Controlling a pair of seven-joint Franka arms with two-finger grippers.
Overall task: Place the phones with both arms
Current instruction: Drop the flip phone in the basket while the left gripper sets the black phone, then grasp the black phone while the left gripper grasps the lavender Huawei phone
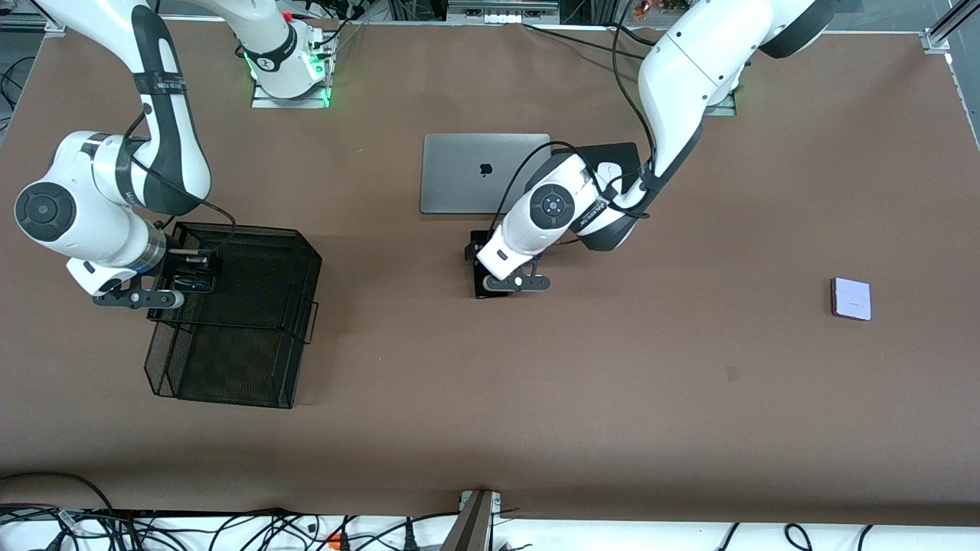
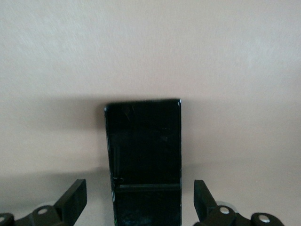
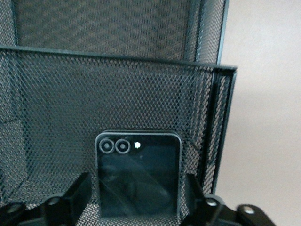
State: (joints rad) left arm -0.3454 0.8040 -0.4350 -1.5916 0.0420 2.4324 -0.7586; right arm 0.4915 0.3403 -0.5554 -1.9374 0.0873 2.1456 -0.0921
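Observation:
The long slim black phone (image 2: pixel 143 141) lies flat on the table, nearer the front camera than the laptop. My left gripper (image 2: pixel 141 207) is open just above it, with one finger on each side and a clear gap on both. In the front view this gripper (image 1: pixel 498 274) covers most of that phone (image 1: pixel 481 289). The squarish black folded phone (image 3: pixel 138 174) lies in the black mesh tray (image 3: pixel 117 94). My right gripper (image 3: pixel 137 202) straddles it with a narrow gap at each finger. The pale-lilac folded phone (image 1: pixel 851 298) lies alone toward the left arm's end of the table.
The mesh tray (image 1: pixel 306 252) stands toward the right arm's end of the table, with my right gripper (image 1: pixel 187 282) inside it. A shut silver laptop (image 1: pixel 484 172) lies mid-table. Beside it, a white mouse (image 1: pixel 609 170) sits on a black pad, partly hidden by the left arm.

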